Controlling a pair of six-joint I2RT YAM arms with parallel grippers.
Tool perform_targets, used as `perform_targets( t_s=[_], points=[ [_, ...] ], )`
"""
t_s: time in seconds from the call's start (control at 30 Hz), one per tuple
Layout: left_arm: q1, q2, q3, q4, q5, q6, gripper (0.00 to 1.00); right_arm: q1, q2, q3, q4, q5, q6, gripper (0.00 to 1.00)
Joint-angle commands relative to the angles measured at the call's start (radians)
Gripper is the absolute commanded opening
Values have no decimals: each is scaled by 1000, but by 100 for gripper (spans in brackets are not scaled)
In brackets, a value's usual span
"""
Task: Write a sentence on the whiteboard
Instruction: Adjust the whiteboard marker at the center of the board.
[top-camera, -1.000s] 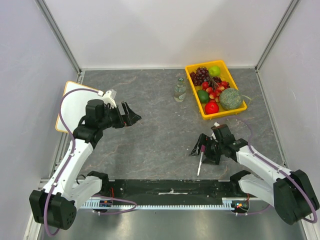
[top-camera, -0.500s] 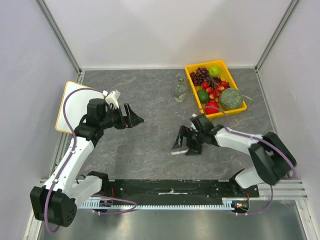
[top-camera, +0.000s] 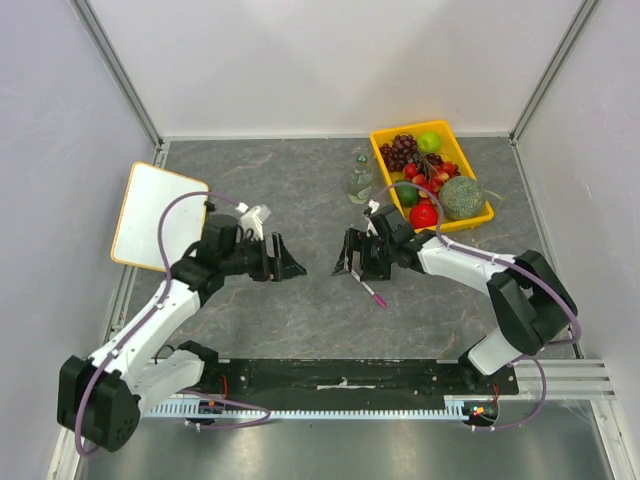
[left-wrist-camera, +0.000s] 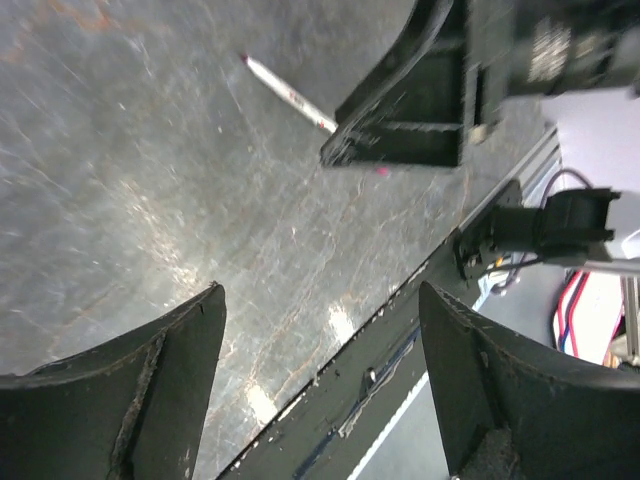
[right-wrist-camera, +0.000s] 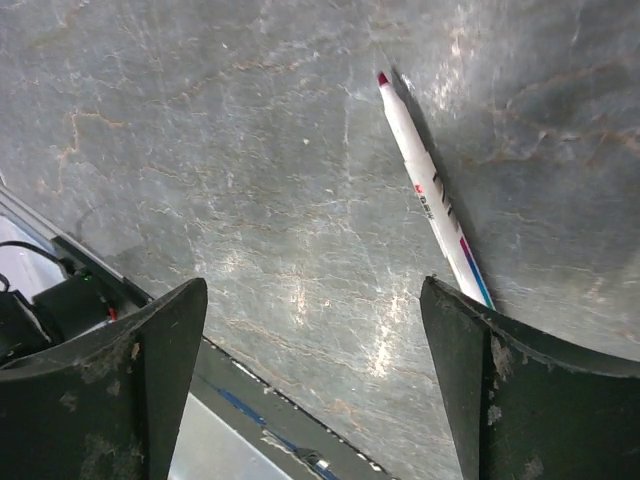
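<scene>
The whiteboard (top-camera: 150, 212) leans at the far left by the wall, and its face looks blank white. The sentence is out of view. A white marker pen (top-camera: 372, 292) with a pink tip lies on the grey table near the middle. My right gripper (top-camera: 342, 253) hovers just above it, open; in the right wrist view the pen (right-wrist-camera: 430, 200) runs under the right finger of the gripper (right-wrist-camera: 314, 285), outside the gap. My left gripper (top-camera: 293, 257) faces it from the left, open and empty. The left wrist view (left-wrist-camera: 320, 290) shows the pen (left-wrist-camera: 290, 95) ahead.
A yellow fruit tray (top-camera: 487, 213) sits at the back right, with a small clear bottle (top-camera: 360, 180) to its left. A black rail (top-camera: 340, 375) runs along the near table edge. Grey walls close in on both sides.
My right arm swung from the near right to the table's middle, and the pen moved there too. My left gripper slid right and toward the centre, uncovering the whiteboard.
</scene>
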Motion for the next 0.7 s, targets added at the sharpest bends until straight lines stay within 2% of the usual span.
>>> perform_targets(
  t_s=[0.0,0.13,0.23,0.43,0.57,0.63,0.67],
  points=[
    [-104,73,-22,88,-55,-69,82,1,-81,109,-154,128,-194,94],
    [-135,114,-22,131,-60,-90,81,1,-78,147,-282,270,-320,90],
    [-150,136,-12,151,-63,-83,81,-1,-81,112,-327,330,-372,85],
    [-209,266,112,182,-84,11,79,2,-179,0,-358,312,-375,77],
    [-259,459,257,194,-89,75,56,2,-302,-72,-356,242,-320,68],
    [-278,566,336,196,-86,98,40,2,-359,-121,-340,180,-279,62],
    [-288,615,377,197,-84,108,33,2,-385,-142,-321,151,-260,56]
  ],
)
